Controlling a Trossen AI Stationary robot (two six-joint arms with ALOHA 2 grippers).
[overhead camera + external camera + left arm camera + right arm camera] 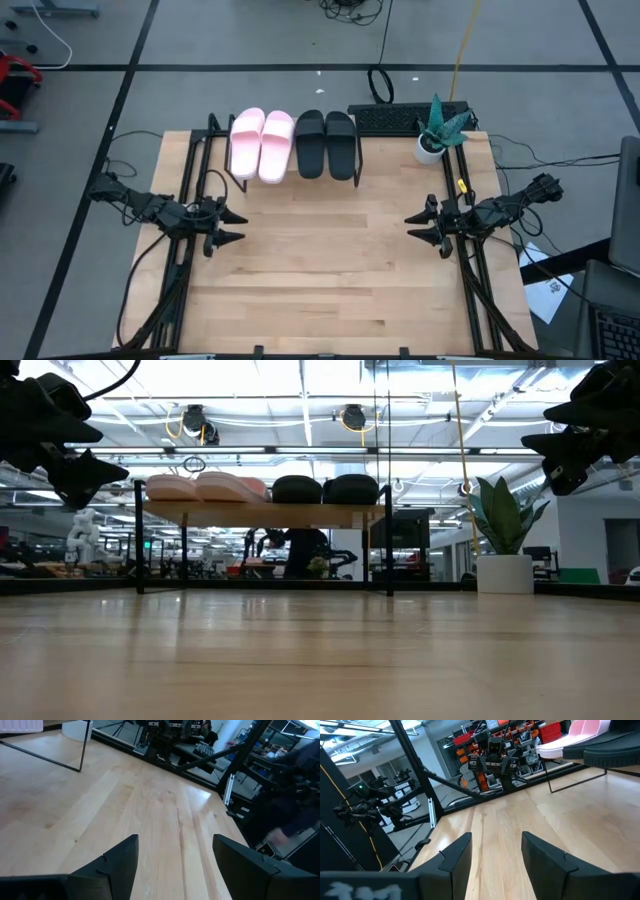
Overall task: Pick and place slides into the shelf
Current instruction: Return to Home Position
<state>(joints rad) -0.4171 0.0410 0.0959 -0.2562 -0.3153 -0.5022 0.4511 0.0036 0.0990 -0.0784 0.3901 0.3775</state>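
Observation:
Two pale pink slides (260,144) and two matte black slides (325,143) lie side by side, soles down, on the low wooden shelf (350,184) at the table's far side; the low view shows them on the plank (262,513). A pink slide (575,735) and a black slide (612,750) show in the right wrist view. My left gripper (238,227) hovers open over the table's left side, my right gripper (412,227) open over its right side. Both are empty and raised above the wood (175,852) (496,851).
A potted plant (438,131) in a white pot stands at the table's far right corner, with a black keyboard (395,120) to the right of the shelf. Black frame rails (185,265) (485,280) run along both table sides. Bare wood (330,260) lies between the grippers.

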